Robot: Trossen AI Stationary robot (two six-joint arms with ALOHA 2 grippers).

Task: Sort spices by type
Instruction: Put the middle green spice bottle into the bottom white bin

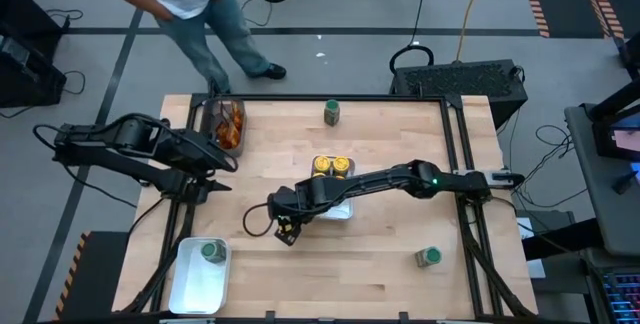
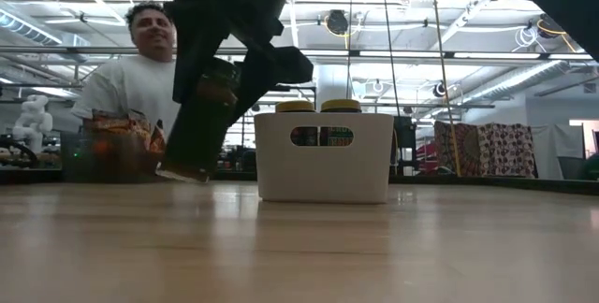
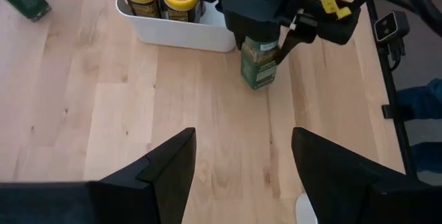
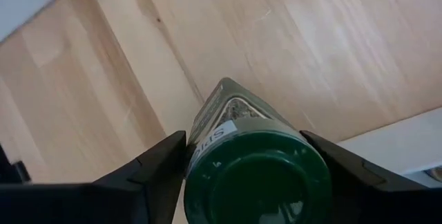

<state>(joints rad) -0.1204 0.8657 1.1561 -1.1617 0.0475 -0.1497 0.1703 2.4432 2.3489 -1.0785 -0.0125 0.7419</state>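
1. Near the table's middle, the right gripper (image 1: 284, 226) reaches across from the right side and holds a green-lidded jar (image 3: 259, 65) between its fingers, the jaws closed against the jar's sides.
2. From the right wrist view the jar's green lid (image 4: 255, 179) sits squarely between the two dark fingers, base facing the wood.
3. The jar's base hangs above the tabletop; in the low view it looks tilted and clear of the wood.
4. Just beside the held jar stands the white tray (image 1: 338, 207) with at least three yellow-lidded jars (image 1: 331, 167) inside.
5. Toward the left edge, the left gripper (image 1: 222, 176) waits with its jaws spread wide and empty, near the dark bin (image 1: 209, 116) holding orange-brown packets (image 1: 231, 124).
6. Another green-lidded jar sits in a second white tray (image 1: 190, 286) at the near left corner; two more stand loose on the table, well apart.
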